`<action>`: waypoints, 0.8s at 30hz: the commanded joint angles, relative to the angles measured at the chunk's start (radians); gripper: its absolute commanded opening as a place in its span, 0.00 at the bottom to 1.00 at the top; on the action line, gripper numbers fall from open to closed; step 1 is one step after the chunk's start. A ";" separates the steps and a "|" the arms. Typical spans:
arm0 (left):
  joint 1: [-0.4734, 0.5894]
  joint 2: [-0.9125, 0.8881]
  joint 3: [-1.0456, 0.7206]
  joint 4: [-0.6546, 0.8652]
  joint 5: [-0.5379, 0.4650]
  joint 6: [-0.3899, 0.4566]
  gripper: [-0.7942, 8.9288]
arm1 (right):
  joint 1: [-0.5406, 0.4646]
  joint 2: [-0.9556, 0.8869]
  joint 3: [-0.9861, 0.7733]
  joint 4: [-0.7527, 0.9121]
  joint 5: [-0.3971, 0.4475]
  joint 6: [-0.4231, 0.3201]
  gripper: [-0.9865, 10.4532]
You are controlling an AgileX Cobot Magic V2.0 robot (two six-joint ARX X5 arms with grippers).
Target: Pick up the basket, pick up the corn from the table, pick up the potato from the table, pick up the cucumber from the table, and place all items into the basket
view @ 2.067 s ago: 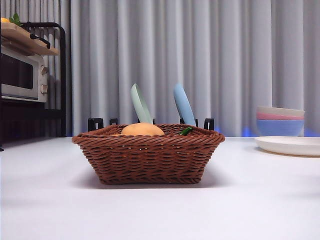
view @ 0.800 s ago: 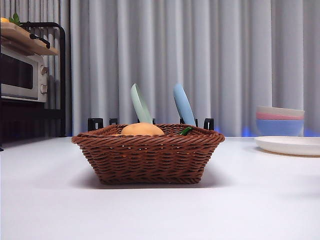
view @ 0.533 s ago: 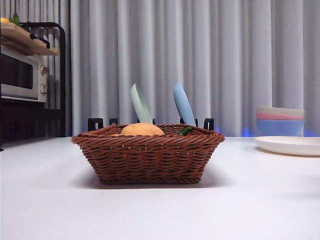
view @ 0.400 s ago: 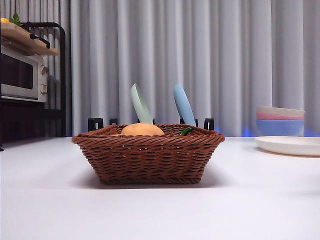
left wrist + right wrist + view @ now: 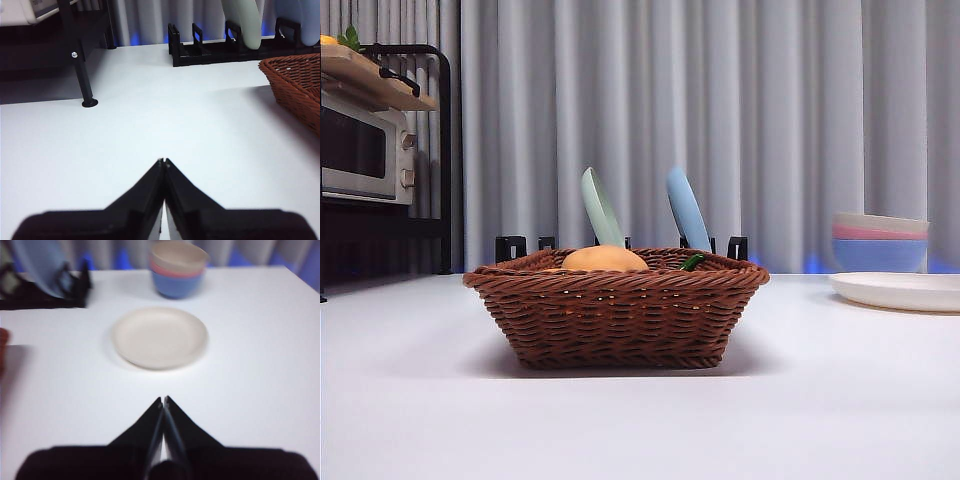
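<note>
Basket (image 5: 616,312) sat on the table (image 5: 640,420), potato (image 5: 605,259) and cucumber (image 5: 692,262) tip showing above its rim; corn not discernible. Left gripper (image 5: 163,161) hung beside the basket, apart from it, jaws closed, empty. Right gripper (image 5: 163,399), jaws closed, empty, faced a cream plate (image 5: 160,337).

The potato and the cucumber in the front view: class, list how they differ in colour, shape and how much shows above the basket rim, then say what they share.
The potato is tan-orange; the cucumber is dark green. The potato shows as a broad rounded dome; the cucumber shows only as a slim tip. The potato sits towards the middle of the basket; the cucumber pokes up nearer one end. Both lie inside the basket, mostly hidden behind its rim, and neither is held by a gripper.
</note>
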 commanded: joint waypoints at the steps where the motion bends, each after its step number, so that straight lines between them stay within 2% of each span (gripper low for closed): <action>1: 0.002 -0.001 -0.010 -0.003 0.005 -0.006 0.08 | -0.036 -0.067 -0.074 0.013 0.002 0.093 0.09; 5: 0.002 -0.001 -0.010 -0.003 0.005 -0.006 0.08 | -0.093 -0.167 -0.196 0.154 -0.011 0.065 0.09; 7: 0.002 -0.001 -0.010 -0.003 0.005 -0.006 0.08 | -0.117 -0.214 -0.275 0.261 -0.121 -0.009 0.08; 9: 0.002 -0.001 -0.010 -0.003 0.005 -0.006 0.08 | -0.137 -0.256 -0.356 0.360 -0.282 -0.091 0.08; 11: 0.002 -0.001 -0.010 -0.003 0.005 -0.006 0.08 | -0.146 -0.292 -0.420 0.423 -0.362 -0.121 0.08; 15: 0.002 -0.001 -0.010 -0.003 0.004 -0.006 0.08 | -0.146 -0.360 -0.491 0.424 -0.369 -0.105 0.08; 24: 0.002 -0.001 -0.010 -0.006 0.005 -0.006 0.08 | -0.146 -0.358 -0.550 0.406 -0.369 -0.093 0.08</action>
